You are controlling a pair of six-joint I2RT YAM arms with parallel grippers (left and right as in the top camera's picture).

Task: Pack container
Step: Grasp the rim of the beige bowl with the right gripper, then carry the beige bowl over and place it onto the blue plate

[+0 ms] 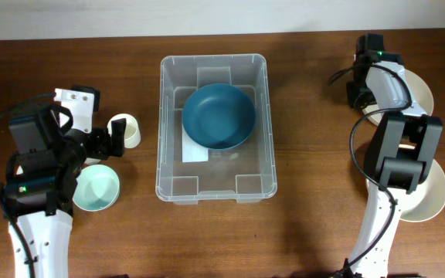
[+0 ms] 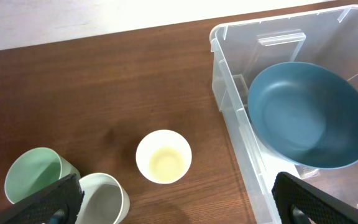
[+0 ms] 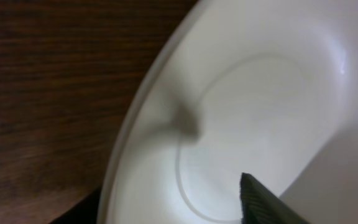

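Note:
The clear plastic container [image 1: 161,166] stands at the table's middle with a dark blue bowl [image 1: 219,116] inside it. In the left wrist view the container [image 2: 229,93] and blue bowl [image 2: 309,115] lie to the right. My left gripper [image 1: 108,141] is open and empty, close to a cream cup [image 1: 128,130]; in its wrist view [image 2: 185,205] the cream cup [image 2: 163,157] sits ahead between the fingers. My right gripper [image 1: 408,171] hovers low over a white bowl [image 1: 433,193]. Its wrist view shows one finger [image 3: 263,202] inside this bowl [image 3: 260,93], fingers half closed.
A mint cup [image 2: 33,174] and a pale cup [image 2: 104,196] stand by the left finger. A mint bowl [image 1: 96,188] sits at the front left. A second white bowl [image 1: 422,91] lies at the front right under the right arm.

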